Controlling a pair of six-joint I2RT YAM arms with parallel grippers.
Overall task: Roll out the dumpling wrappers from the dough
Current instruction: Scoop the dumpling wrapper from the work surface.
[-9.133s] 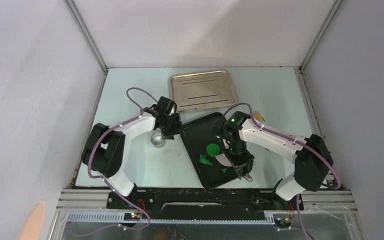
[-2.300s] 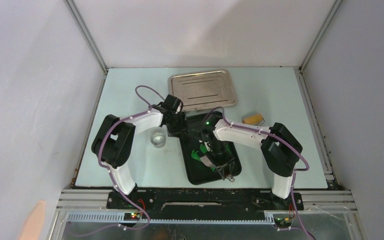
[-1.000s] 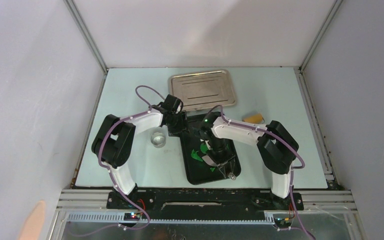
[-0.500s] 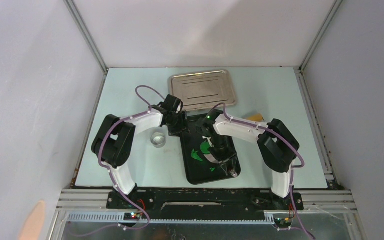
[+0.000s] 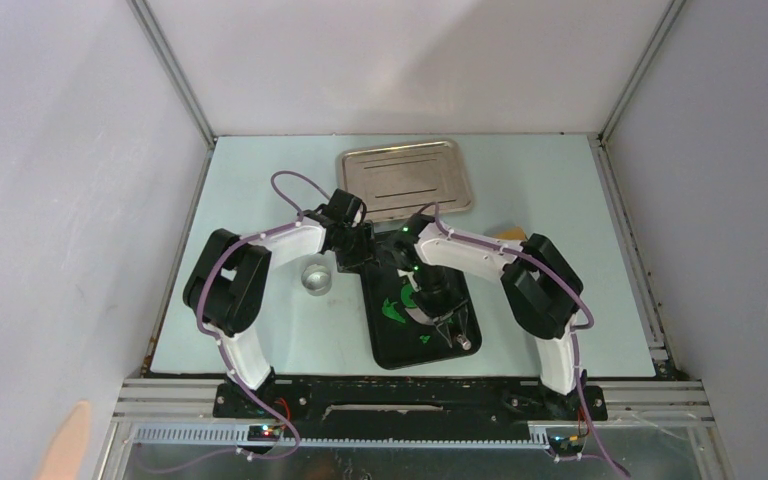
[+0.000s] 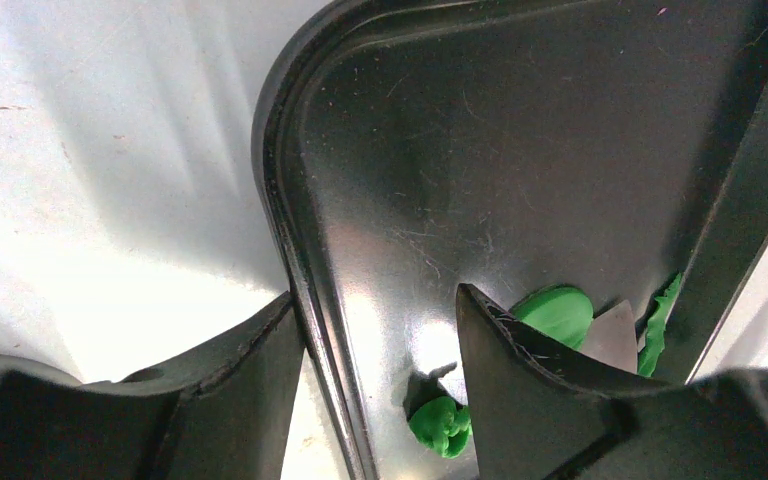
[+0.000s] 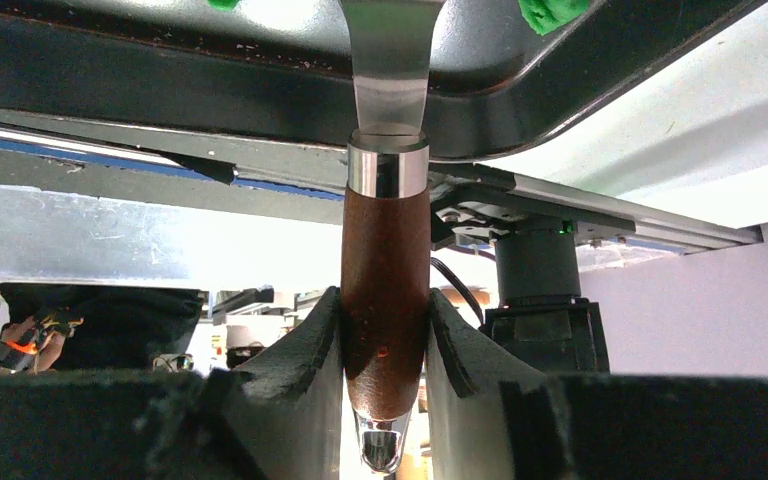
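Right gripper (image 7: 384, 295) clamps one scraper (image 7: 385, 230); left gripper (image 6: 372, 297), jaws apart, straddles one black tray (image 6: 560, 120) rim beside one dough lump (image 6: 440, 425).

Trays: 2, one black tray (image 5: 385, 350), one steel tray (image 5: 405, 180). Round metal cup (image 5: 315, 277): 1. Wooden-handled scraper (image 7: 385, 250): 1. Green dough pieces (image 6: 558, 312): 4.

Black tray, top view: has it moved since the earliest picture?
Yes. The black tray has turned, its near end swinging left toward the metal cup, which stayed put.
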